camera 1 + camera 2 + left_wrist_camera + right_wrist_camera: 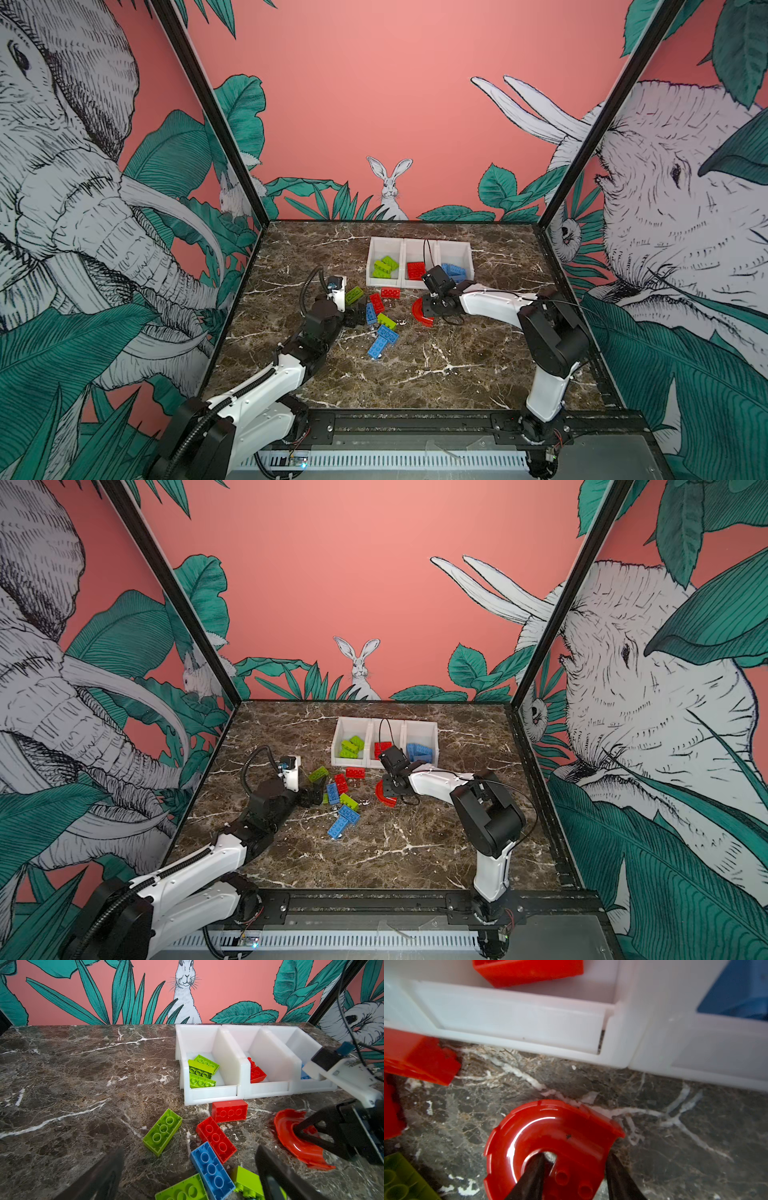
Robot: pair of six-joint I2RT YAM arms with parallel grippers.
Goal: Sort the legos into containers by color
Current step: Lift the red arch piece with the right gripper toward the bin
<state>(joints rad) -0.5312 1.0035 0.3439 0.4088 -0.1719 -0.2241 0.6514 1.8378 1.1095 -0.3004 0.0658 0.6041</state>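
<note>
A robot lab test booth. Boxed in on three sides by printed jungle wallpaper (395, 104) between black metal posts (208, 104). Floored with a marble-look tabletop (457, 365); left arm (266, 382) and right arm (548, 386) mounted on a black rail (415, 424) at its front edge, slotted cable duct (395, 460) below. Toy bricks (387, 332) and three white bins (384, 245) on top.
</note>
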